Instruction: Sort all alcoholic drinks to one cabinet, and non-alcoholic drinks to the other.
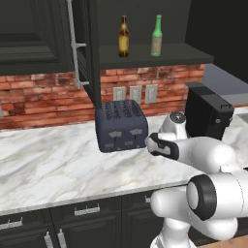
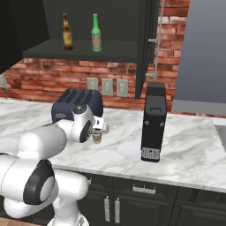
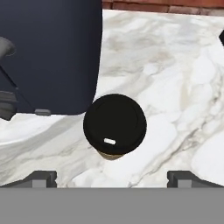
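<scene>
Tool (image 3: 111, 175), jaws wide, hovers above a lidded coffee cup (image 3: 114, 124) beside the toaster (image 3: 50, 52) on the bench (image 3: 175, 87); descent and grasp come next.

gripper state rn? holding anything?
Gripper: open, holding nothing; it hangs over the lidded coffee cup on the counter, beside the toaster.

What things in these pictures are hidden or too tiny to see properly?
- Coffee cup: the hand view looks down on its dark lid, so its side is nearly hidden; in the right base view the robot's hand covers its top.
- Labels on the amber bottle and green bottle: too small to read in both base views.
- Toaster: cut off by the hand view's left edge.
- Gripper: just the tips of its open jaws peek up.
</scene>
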Robot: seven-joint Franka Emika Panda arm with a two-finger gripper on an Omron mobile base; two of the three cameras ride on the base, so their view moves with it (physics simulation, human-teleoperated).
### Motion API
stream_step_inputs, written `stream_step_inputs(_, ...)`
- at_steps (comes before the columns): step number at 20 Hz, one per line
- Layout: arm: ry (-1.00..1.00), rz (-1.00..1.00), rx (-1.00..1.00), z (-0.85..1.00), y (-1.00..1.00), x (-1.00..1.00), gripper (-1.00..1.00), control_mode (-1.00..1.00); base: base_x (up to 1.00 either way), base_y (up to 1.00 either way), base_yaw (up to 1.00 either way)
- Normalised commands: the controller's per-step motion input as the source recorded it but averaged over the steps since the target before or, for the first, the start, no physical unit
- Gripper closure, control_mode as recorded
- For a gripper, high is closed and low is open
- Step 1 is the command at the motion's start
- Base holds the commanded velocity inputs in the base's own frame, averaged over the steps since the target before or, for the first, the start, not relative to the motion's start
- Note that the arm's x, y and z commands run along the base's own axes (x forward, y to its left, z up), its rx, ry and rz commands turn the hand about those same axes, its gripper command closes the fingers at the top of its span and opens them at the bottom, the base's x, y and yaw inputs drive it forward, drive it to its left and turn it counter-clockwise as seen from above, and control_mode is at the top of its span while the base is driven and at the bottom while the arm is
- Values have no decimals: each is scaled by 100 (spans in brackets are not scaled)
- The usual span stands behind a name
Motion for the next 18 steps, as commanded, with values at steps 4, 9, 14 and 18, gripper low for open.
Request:
stream_step_inputs(4,2,0,0,-8,0,13,-100,-100,0,0,0)
stream_step_inputs(9,6,0,1,-19,0,12,-100,-100,0,0,0)
stream_step_inputs(14,2,0,1,-16,0,13,-100,-100,0,0,0)
stream_step_inputs(18,0,0,2,-4,0,14,-100,-100,0,0,0)
